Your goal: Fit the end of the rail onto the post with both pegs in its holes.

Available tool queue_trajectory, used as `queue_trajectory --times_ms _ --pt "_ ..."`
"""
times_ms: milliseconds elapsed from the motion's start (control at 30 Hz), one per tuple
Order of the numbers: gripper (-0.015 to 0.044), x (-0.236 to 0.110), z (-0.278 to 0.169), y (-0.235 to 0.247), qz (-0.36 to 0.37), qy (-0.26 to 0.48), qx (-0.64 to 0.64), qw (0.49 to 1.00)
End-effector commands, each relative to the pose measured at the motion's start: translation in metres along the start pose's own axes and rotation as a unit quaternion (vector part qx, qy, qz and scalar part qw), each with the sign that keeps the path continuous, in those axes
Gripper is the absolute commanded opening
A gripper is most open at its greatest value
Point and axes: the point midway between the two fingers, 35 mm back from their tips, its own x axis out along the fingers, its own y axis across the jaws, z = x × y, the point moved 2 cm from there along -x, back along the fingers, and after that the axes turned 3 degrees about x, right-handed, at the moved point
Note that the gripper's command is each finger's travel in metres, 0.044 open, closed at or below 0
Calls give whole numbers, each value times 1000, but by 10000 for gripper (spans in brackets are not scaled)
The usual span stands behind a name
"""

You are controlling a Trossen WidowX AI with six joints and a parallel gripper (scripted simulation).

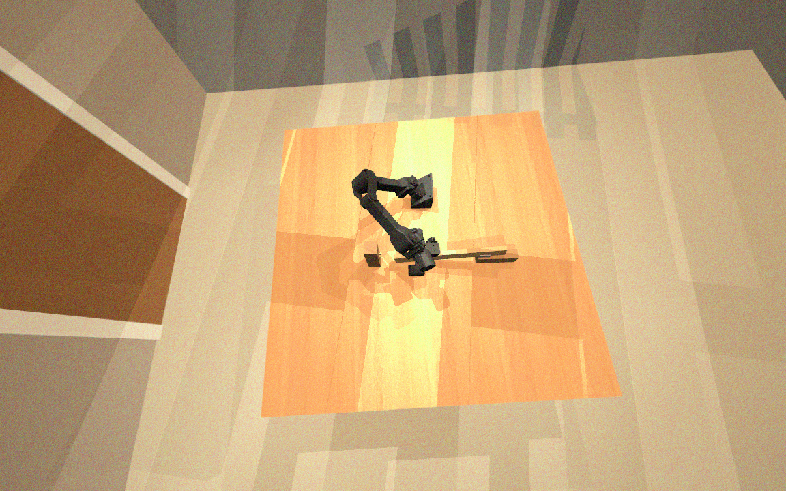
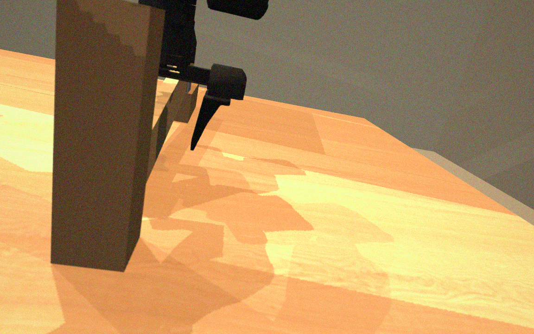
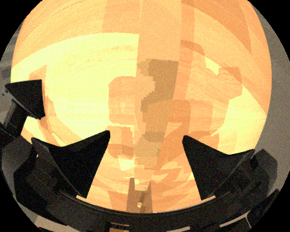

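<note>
The orange wooden bench [image 1: 505, 341], streaked with light and shadow, carries the short post [image 1: 372, 258] near its middle, the long rail [image 1: 454, 257] lying just right of that post, the footboard block [image 1: 501, 254] at the rail's far end, and the arm's base [image 1: 423, 196] behind the post.

Top looks down from high; exterior low, close; wrist faces tabletop
</note>
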Motion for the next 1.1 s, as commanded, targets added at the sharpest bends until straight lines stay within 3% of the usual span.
queue_trajectory --times_ms 0,133,633,867,1067 --pt "440 8 -1 2 2 4 -4 1000" --pt "440 12 -1 3 2 5 -4 1000" --pt "46 12 -1 3 2 5 -4 1000" --pt "0 12 -1 3 2 5 -4 1000" --pt "0 12 -1 3 2 5 -4 1000"
